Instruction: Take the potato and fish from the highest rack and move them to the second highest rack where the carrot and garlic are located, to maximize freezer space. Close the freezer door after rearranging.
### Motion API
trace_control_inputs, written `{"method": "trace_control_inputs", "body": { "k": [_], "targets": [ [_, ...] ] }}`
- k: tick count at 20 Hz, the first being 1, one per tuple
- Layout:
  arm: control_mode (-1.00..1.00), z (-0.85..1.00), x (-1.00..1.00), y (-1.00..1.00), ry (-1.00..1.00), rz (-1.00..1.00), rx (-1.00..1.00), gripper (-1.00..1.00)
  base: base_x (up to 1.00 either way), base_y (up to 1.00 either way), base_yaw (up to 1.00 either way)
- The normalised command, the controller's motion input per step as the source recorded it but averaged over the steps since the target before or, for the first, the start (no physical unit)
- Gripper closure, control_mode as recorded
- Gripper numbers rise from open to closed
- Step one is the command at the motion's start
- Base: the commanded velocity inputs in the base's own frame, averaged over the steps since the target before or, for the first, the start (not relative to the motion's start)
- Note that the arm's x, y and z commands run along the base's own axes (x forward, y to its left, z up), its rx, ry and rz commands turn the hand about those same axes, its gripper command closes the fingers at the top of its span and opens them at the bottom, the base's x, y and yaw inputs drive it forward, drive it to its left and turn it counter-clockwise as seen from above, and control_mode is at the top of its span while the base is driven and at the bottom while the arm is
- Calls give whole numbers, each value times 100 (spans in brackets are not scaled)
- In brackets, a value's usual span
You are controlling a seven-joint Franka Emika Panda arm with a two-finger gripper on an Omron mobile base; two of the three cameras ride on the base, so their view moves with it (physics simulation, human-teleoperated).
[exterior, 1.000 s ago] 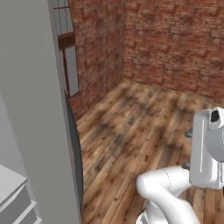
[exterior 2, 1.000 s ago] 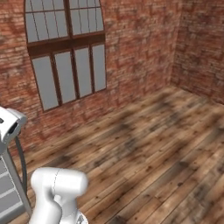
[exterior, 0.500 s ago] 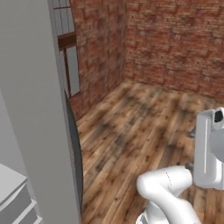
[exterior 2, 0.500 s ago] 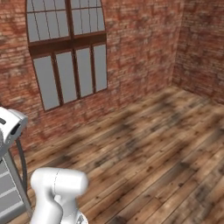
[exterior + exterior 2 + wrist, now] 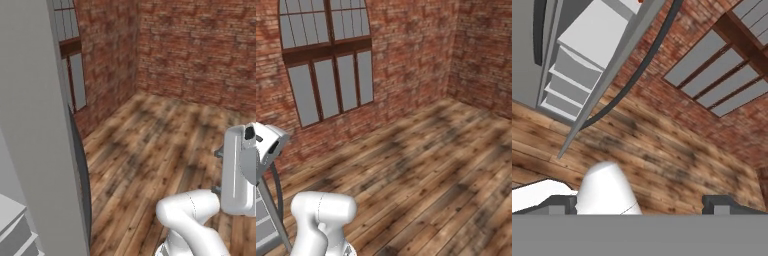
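Although no lettering can be read anywhere, the open freezer door point(image 5: 35, 130) stands tall and grey at the left of the left base view, its long dark handle point(image 5: 639, 70) curving across the hand view beside the light-grey shelves point(image 5: 587, 47). Behind lie a brick wall point(image 5: 406, 60), an arched window point(image 5: 326, 60) and a wooden floor point(image 5: 150, 145). The tool point(image 5: 639, 202) is spread wide, holding nothing. A small orange speck at the top edge is too small to identify.

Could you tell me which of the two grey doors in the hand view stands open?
The freezer door with the long dark curved handle; it stands edge-on beside the exposed shelves, unlike its flat twin.
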Motion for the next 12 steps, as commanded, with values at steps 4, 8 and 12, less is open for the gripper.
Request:
{"method": "trace_control_inputs", "body": {
  "k": [4, 8, 12],
  "targets": [
    [100, 0, 0, 0, 0, 0, 0, -100, -100, -37, -8],
    [100, 0, 0, 0, 0, 0, 0, -100, -97, -2, 0],
    [100, 0, 0, 0, 0, 0, 0, -100, -91, 5, 6]
  ]
}}
